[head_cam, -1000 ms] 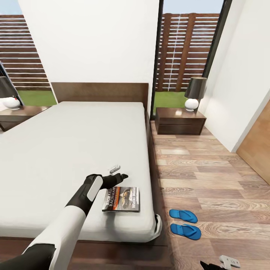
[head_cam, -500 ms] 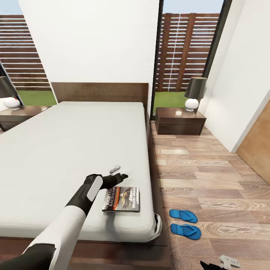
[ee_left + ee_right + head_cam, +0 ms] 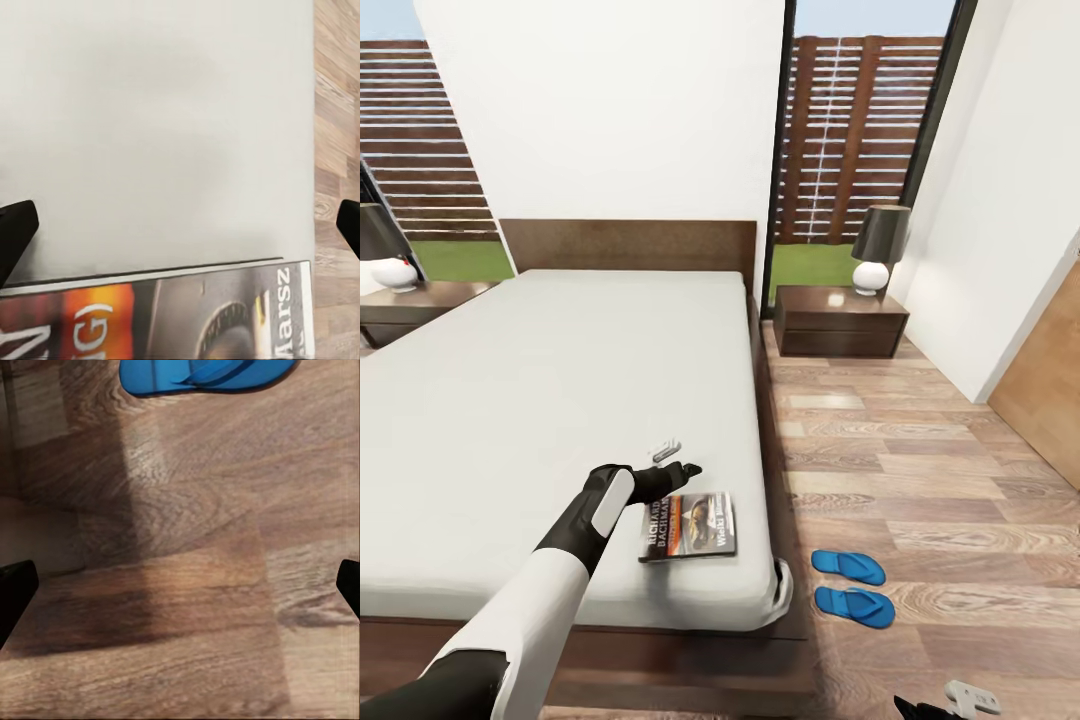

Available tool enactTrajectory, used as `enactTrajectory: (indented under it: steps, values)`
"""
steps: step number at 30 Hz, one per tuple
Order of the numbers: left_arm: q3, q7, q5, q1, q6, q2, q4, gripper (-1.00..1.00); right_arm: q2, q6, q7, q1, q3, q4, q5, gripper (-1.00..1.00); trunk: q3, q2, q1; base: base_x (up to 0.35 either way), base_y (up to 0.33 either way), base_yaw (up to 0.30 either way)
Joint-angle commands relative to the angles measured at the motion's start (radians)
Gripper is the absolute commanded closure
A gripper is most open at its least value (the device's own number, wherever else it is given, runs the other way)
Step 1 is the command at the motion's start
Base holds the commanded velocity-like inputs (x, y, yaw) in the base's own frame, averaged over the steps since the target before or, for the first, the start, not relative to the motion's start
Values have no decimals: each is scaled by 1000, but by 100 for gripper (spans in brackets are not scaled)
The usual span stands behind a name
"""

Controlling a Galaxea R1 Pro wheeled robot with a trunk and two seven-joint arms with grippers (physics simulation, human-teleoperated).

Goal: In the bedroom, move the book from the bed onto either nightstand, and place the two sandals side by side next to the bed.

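Left gripper (image 3: 672,458): fingers standing apart, hovering just above the mattress – clamping nothing.
Left arm (image 3: 575,530): reaching forward and slightly rightward over the bed (image 3: 540,400), forearm nearly level.
Book (image 3: 690,525): lying flat on the mattress near the bed's right front corner, just beside the gripper.
Right gripper (image 3: 950,703): hanging low over the wood floor (image 3: 920,470), fingers spread – empty.
Sandals (image 3: 850,586): sitting side by side on the floor beside the bed.
Nightstand (image 3: 840,320): standing by the headboard, well apart from the book.
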Motion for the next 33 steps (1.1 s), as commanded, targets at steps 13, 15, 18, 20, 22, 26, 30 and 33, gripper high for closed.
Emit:
enactTrajectory:
  steps: [13, 15, 18, 20, 22, 26, 30, 33]
  values:
    - [2, -3, -1, 0, 4, 0, -1, -100, 0, -6, 7, -2, 8, 5, -9, -100, -1, 0, -1, -20, 5, 0]
    - [2, -3, -1, 0, 4, 0, -1, -100, 0, -6, 7, -2, 8, 4, -9, -100, -1, 0, -1, 0, 0, 0]
    - [2, -3, -1, 0, 4, 0, -1, -100, 0, -6, 6, -2, 8, 4, -9, -100, -1, 0, -1, -21, 0, 0]
    - [2, -3, -1, 0, 4, 0, -1, -100, 0, -6, 7, -2, 8, 4, -10, -100, -1, 0, -1, -209, 0, 0]
    - [2, -3, -1, 0, 4, 0, -1, -100, 0, -6, 7, -2, 8, 5, -9, -100, -1, 0, -1, -101, 0, 0]
    - [2, -3, -1, 0, 4, 0, -1, -100, 0, -6, 6, -2, 8, 4, -9, -100, -1, 0, -1, -33, 0, 0]
    - [0, -3, 0, 0, 4, 0, -6, -100, 0, -14, 6, -2, 8, 5, -8, -100, -1, 0, -1, -4, 0, 0]
    - [0, -3, 0, 0, 4, 0, -7, -100, 0, -25, 6, -2, 8, 5, -8, -100, -1, 0, -1, 0, 0, 0]
